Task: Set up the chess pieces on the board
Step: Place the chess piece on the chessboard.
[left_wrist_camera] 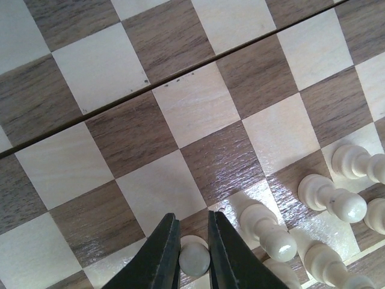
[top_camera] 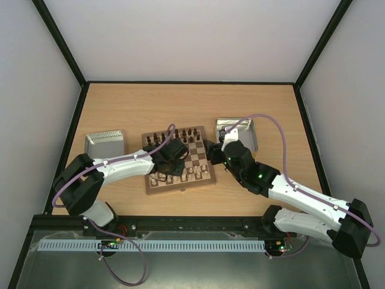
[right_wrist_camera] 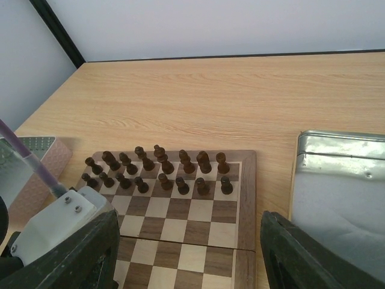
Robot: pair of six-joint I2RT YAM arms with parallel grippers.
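The left tool (left_wrist_camera: pixel 192 238) is clenched on a pale pawn (left_wrist_camera: pixel 194 260) at the near rows of the board (left_wrist_camera: pixel 180 102), beside other pale chess pieces (left_wrist_camera: pixel 267 232). The right tool (right_wrist_camera: pixel 192 250) hangs released over the board's right edge. Placing appears underway; next, seat the pawn squarely, then let go.

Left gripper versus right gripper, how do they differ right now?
The left gripper is shut on a pale pawn; the right gripper is open and empty. The left gripper hangs over the board; the right gripper sits at its right edge, by a tin. Both have dark fingers.
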